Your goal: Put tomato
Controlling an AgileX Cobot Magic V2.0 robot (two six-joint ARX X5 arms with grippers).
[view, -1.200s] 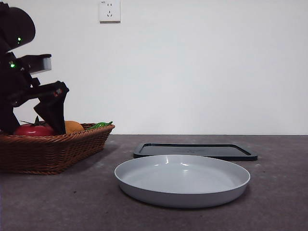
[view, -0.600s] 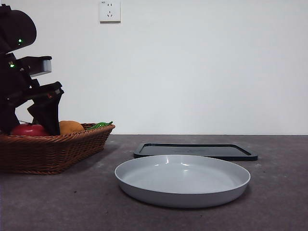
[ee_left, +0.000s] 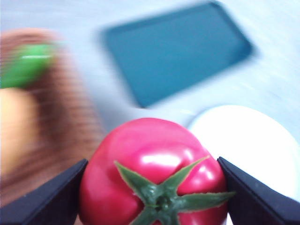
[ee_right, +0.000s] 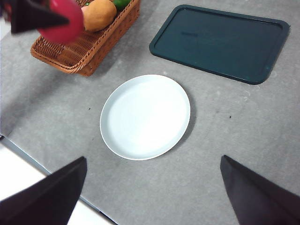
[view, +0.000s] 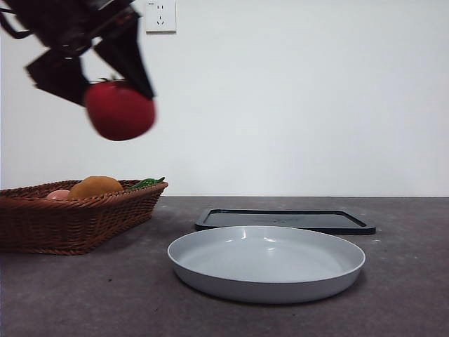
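The red tomato [view: 120,110] with a green stem hangs in the air at the upper left of the front view, above the wicker basket [view: 70,217]. My left gripper [view: 105,81] is shut on it; the left wrist view shows the tomato [ee_left: 154,173] clamped between both jaws. It also shows in the right wrist view [ee_right: 63,21]. A white plate [view: 266,263] lies in the middle of the table, to the right of the basket. My right gripper [ee_right: 152,192] is open and empty, high above the table, off to the side of the plate [ee_right: 145,117].
The basket holds an orange-brown fruit [view: 95,187], a small pink fruit [view: 57,194] and a green vegetable [view: 145,182]. A dark flat tray [view: 284,220] lies behind the plate. A wall socket [view: 160,15] is on the white wall.
My left gripper has lifted the tomato out of the basket, up and to the right. The pink fruit in the basket now shows.
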